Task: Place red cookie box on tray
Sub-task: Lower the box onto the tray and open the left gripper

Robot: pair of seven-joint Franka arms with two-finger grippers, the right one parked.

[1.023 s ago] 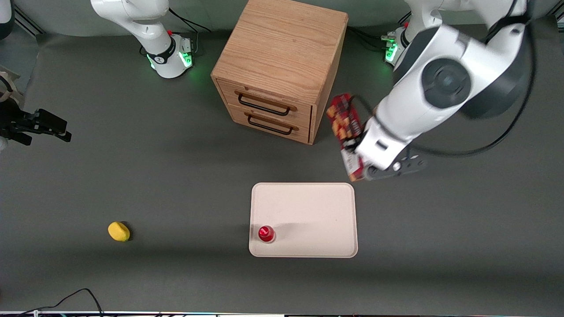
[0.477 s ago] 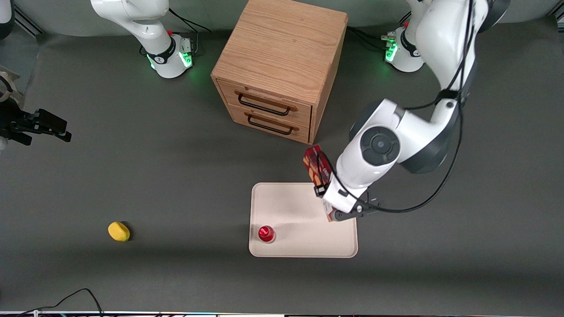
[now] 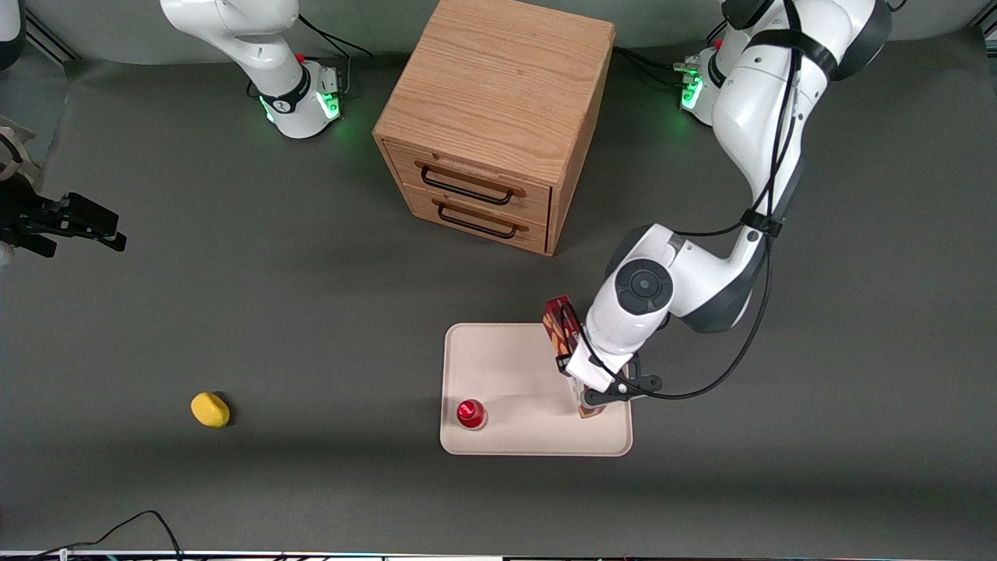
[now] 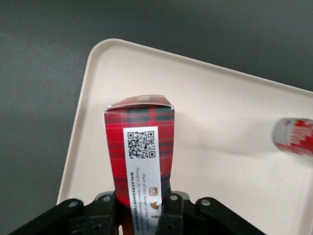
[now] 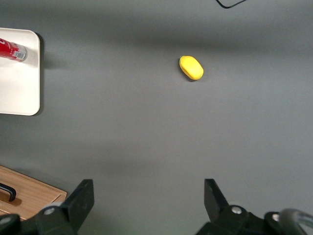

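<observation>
The red cookie box (image 3: 559, 326) is long and slim, tartan red with a white label strip (image 4: 142, 161). My left gripper (image 3: 596, 392) is shut on it, a finger (image 4: 105, 213) pressed on each long side. The box hangs over the cream-white tray (image 3: 530, 366), near the tray's edge toward the working arm. One end points up and the other down at the tray. I cannot tell whether it touches the tray (image 4: 220, 112). The arm's wrist hides the middle of the box in the front view.
A small red-capped bottle (image 3: 470, 414) stands on the tray's corner nearest the front camera, toward the parked arm's end. A wooden two-drawer cabinet (image 3: 498, 117) stands farther from the camera than the tray. A yellow object (image 3: 209, 409) lies on the mat toward the parked arm's end.
My gripper has carried the box from beside the cabinet toward the front camera and over the tray, then lower and a little closer to the camera. Its grip has stayed shut.
</observation>
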